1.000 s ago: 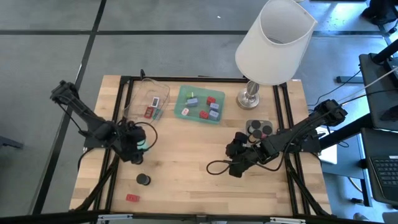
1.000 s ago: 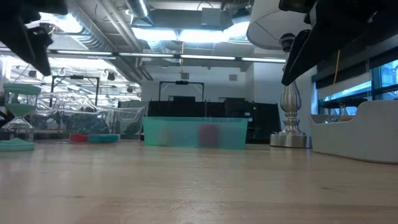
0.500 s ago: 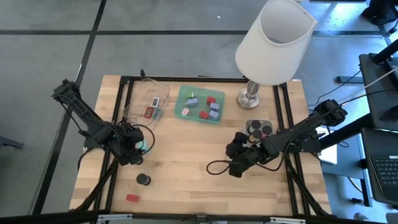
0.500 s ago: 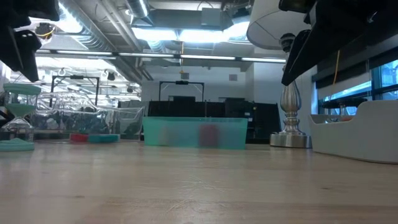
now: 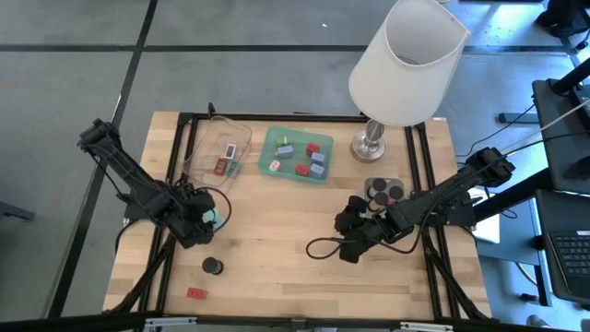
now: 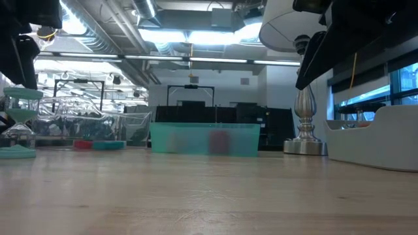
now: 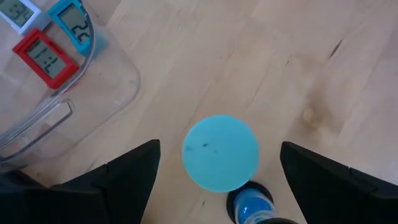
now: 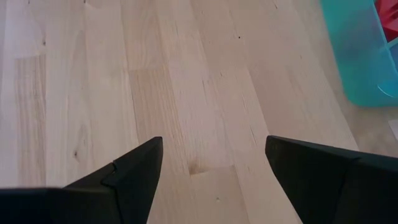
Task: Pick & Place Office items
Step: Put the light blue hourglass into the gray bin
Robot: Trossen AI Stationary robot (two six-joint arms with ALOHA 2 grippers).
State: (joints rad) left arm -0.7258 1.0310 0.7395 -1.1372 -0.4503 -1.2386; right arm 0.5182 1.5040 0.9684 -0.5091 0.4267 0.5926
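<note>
Pale wooden table (image 5: 277,231): left gripper (image 7: 217,180) hung wide open above mint-green round-topped hourglass (image 7: 220,152); right gripper (image 8: 211,168), right of centre, spread over bare wood, held nothing

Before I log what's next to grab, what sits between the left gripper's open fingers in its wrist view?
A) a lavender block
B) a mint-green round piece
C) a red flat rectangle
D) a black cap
B: the mint-green round piece stands on the wood between the left gripper's spread fingers, untouched.
</note>
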